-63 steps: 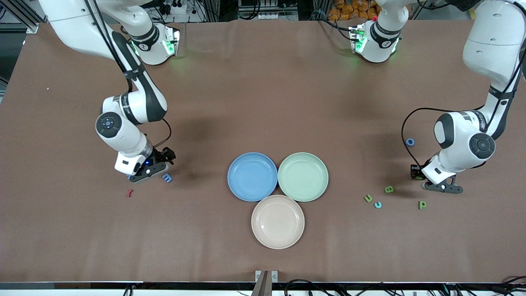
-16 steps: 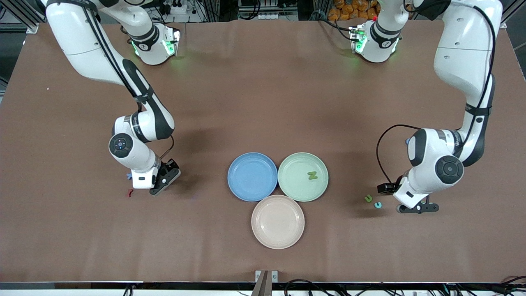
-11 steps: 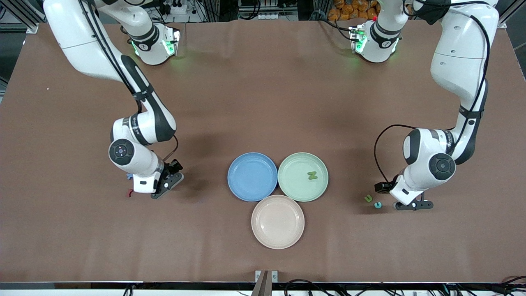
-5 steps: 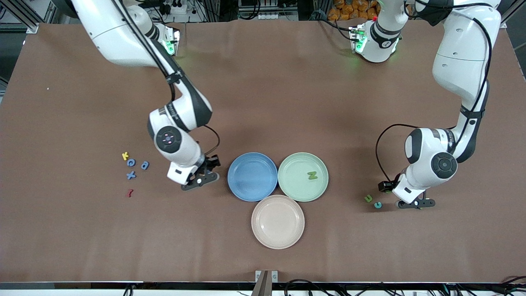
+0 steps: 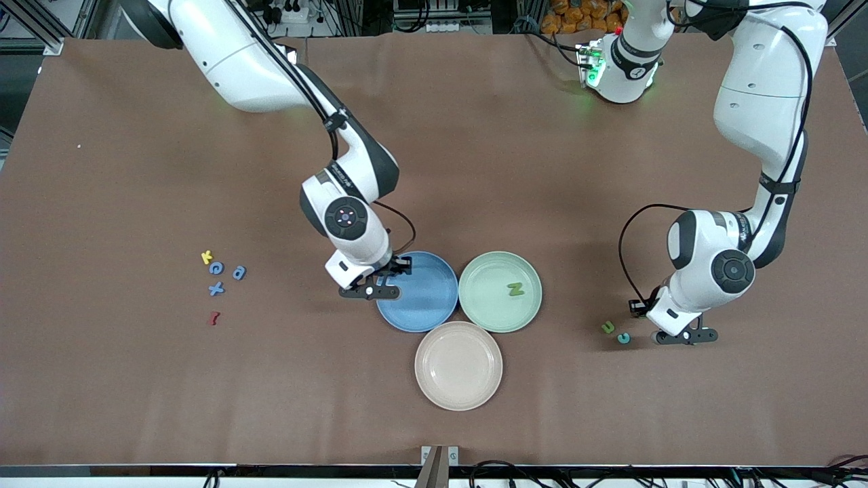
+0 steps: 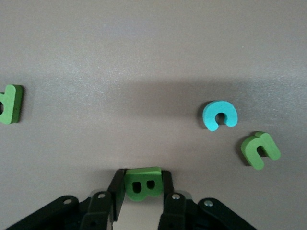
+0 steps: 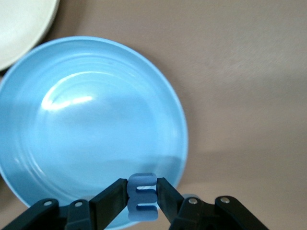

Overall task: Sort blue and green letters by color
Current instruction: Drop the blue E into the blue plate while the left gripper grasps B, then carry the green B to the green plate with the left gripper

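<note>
Left tool (image 6: 142,191) clamped on green B (image 6: 142,182) at surface level, hidden in front view, plain in left wrist view. Right tool (image 7: 143,196) pinching blue m (image 7: 143,194) over blue plate (image 5: 427,308) rim, long axis along fingers. Three plates. Green N (image 5: 516,289) in green plate (image 5: 488,271).

right gripper (image 5: 380,286): moved from the letter cluster at left of frame to the blue plate's (image 5: 427,305) near rim, carrying the blue m (image 7: 143,195).
left gripper (image 6: 142,191): closed on the green B (image 6: 142,182), apparently low at the table.
green N (image 5: 516,289): arrived on the green plate (image 5: 485,271).
</note>
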